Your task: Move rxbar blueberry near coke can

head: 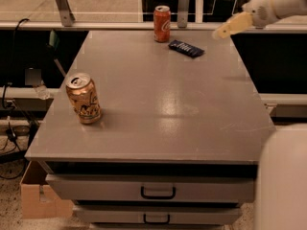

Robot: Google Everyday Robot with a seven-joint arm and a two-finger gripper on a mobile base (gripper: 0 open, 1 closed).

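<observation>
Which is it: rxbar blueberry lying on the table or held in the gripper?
The rxbar blueberry lies flat on the table, beside the coke can. The gripper hangs up right of it, not touching.

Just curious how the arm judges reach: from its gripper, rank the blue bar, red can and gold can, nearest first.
The gripper hangs above the table's far right edge.
1. rxbar blueberry, far right, just left of it.
2. coke can, far edge, middle.
3. gold can, near left.
</observation>
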